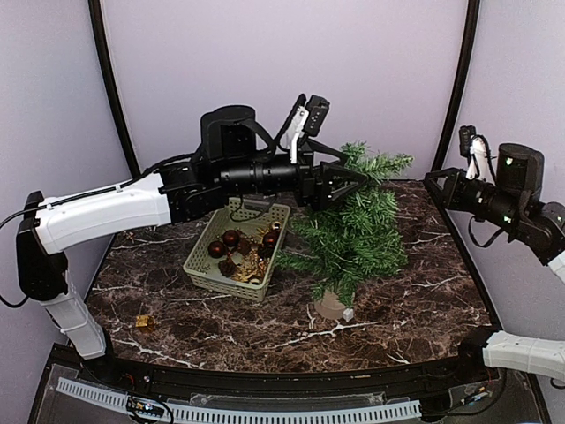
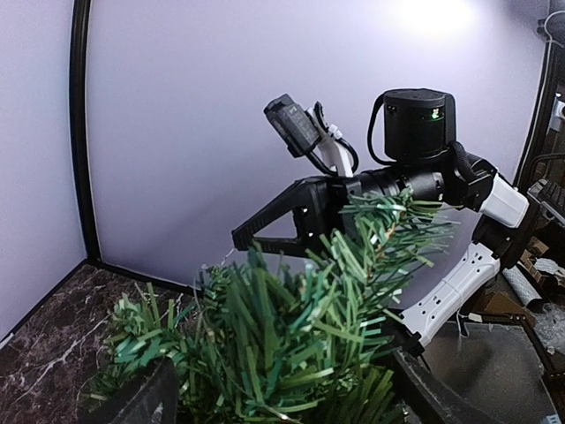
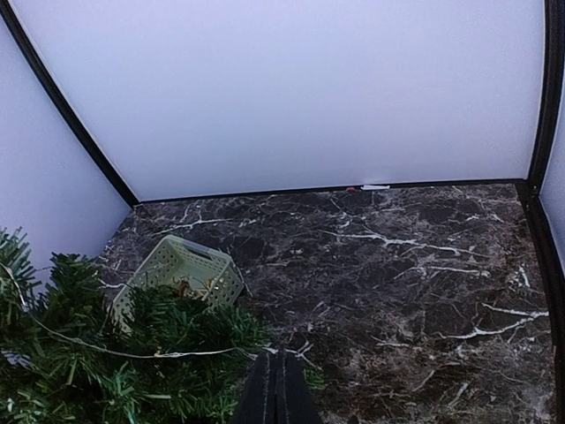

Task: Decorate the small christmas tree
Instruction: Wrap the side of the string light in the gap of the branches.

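Note:
The small christmas tree (image 1: 357,234) stands right of centre on a round tan base (image 1: 330,306). My left gripper (image 1: 340,185) reaches across to its upper branches and is open. In the left wrist view the needles (image 2: 282,327) fill the space between the two fingers (image 2: 141,397), and I see nothing held. My right gripper (image 1: 433,180) hovers just right of the treetop, shut. A thin pale string (image 3: 132,355) runs from its closed tips (image 3: 278,375) across the tree (image 3: 97,371). The left wrist view also shows the right gripper (image 2: 240,238) shut above the branches.
A pale green basket (image 1: 201,256) holding dark red balls and gold pieces sits left of the tree, and its wall shows in the right wrist view (image 3: 177,261). A small gold ornament (image 1: 144,322) lies near the front left. A white cube (image 1: 349,314) rests by the tree base.

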